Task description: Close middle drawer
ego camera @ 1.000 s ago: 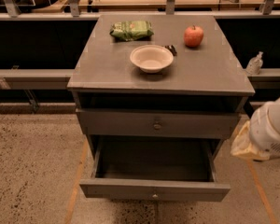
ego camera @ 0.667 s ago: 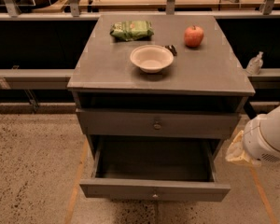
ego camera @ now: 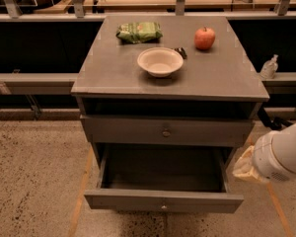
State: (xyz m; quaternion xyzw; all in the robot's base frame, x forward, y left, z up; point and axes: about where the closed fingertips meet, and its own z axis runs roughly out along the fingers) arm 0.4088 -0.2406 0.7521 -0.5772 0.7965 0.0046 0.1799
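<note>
While the middle drawer (ego camera: 163, 200) stands pulled well out of the grey cabinet (ego camera: 89, 132), the robot's gripper (ego camera: 245, 167) hangs just beside the drawer's right wall. It sits low at the right edge of the view, at the end of the white arm (ego camera: 283, 154). Whether it is spread or pressed together cannot be told.

The drawer sits low in the cabinet, below a shut drawer (ego camera: 128, 131), and its dark inside looks empty. Its flat front faces the camera and away from the cabinet. Its long axis runs left to right across the view, level and about square to the cabinet, so the way home is straight back, away from the camera.

The step in hand appears to be the approach, with no contact made yet. To do it well, the gripper should probably come round in front of the panel instead of dipping into the open box. It should meet the front near the small central knob (ego camera: 164, 208) and press straight back. A push at the right end alone could skew the drawer and jam it. A steady shove, ended once the front lines up with the drawer above, should also spare the bowl (ego camera: 160, 61) and apple (ego camera: 204, 38) on the counter (ego camera: 113, 75) a jolt.
</note>
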